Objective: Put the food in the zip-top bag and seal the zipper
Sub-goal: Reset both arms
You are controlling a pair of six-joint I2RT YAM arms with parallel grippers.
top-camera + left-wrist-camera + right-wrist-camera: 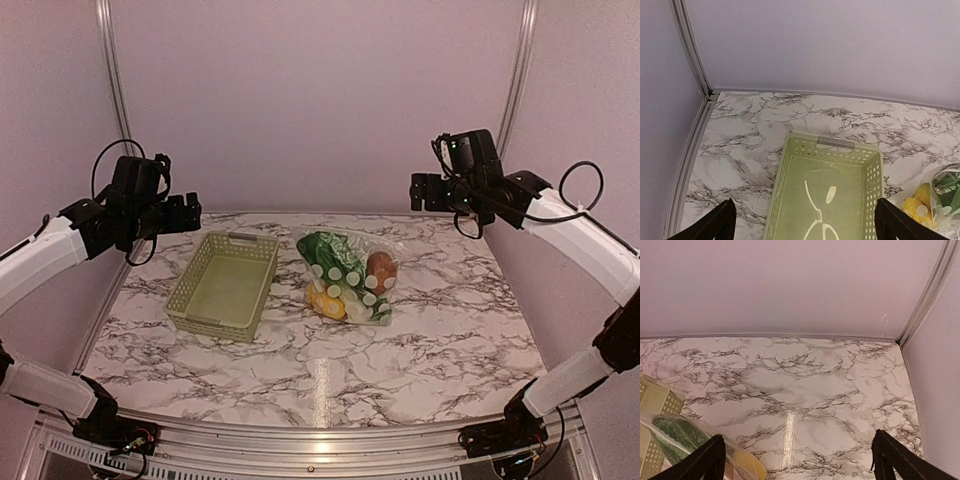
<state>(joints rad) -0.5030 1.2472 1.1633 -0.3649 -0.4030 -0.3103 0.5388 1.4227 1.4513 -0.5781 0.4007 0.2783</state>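
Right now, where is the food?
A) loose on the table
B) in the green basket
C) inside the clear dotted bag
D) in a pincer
C: the food shows through the clear bag lying beside the green basket, which holds nothing.

From above and behind, the top camera takes in the whole bench, while both raised wrist cameras face its far wall, sharing the basket.
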